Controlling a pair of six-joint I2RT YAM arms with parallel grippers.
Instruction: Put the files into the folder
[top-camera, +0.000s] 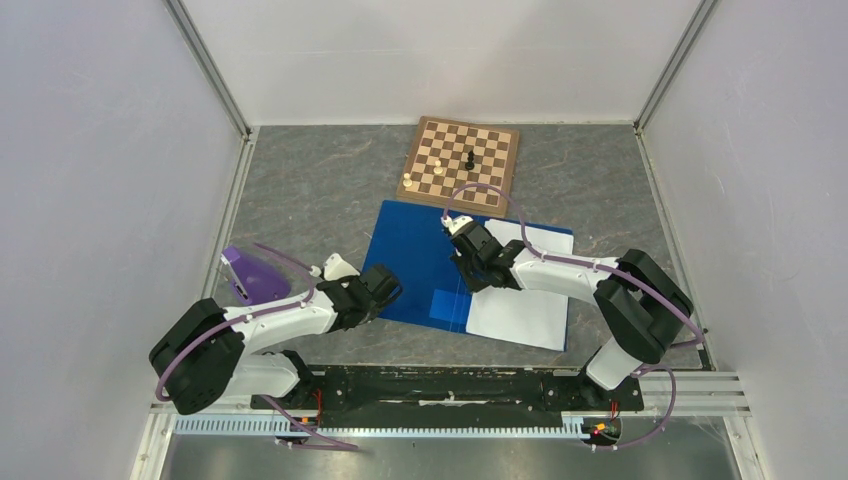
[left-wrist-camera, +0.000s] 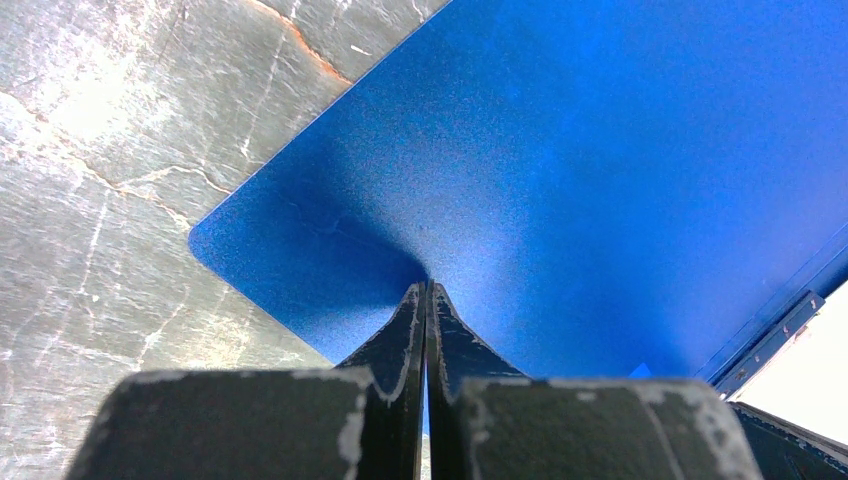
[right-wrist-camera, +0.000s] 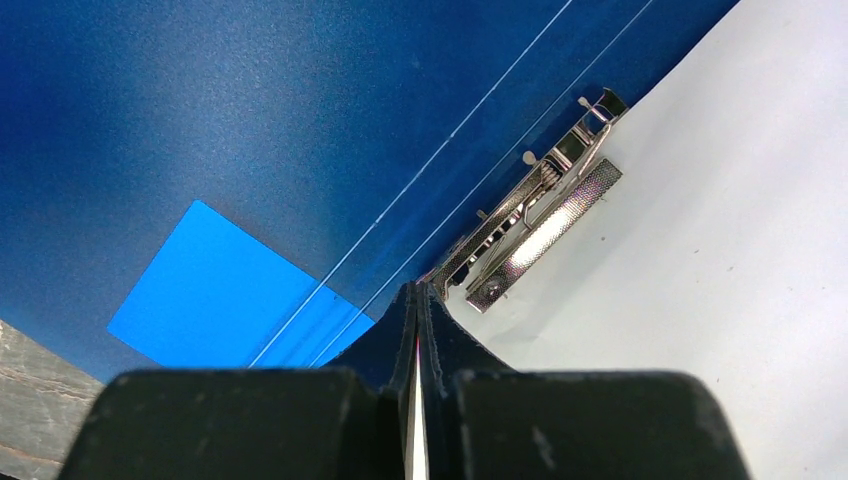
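Observation:
The blue folder lies open on the table, its cover spread to the left. The white files lie on its right half, beside the metal clip on the spine. My left gripper is shut, its tips on top of the cover near the near-left corner. The plastic creases at the fingertips, and the corner stands a little off the table. My right gripper is shut, its tip just beside the clip at the seam between the blue cover and the paper. Nothing shows between its jaws.
A wooden chessboard with a few pieces lies just beyond the folder's far edge. A purple object sits left of my left arm. A lighter blue patch marks the cover near the spine. White walls close in the table.

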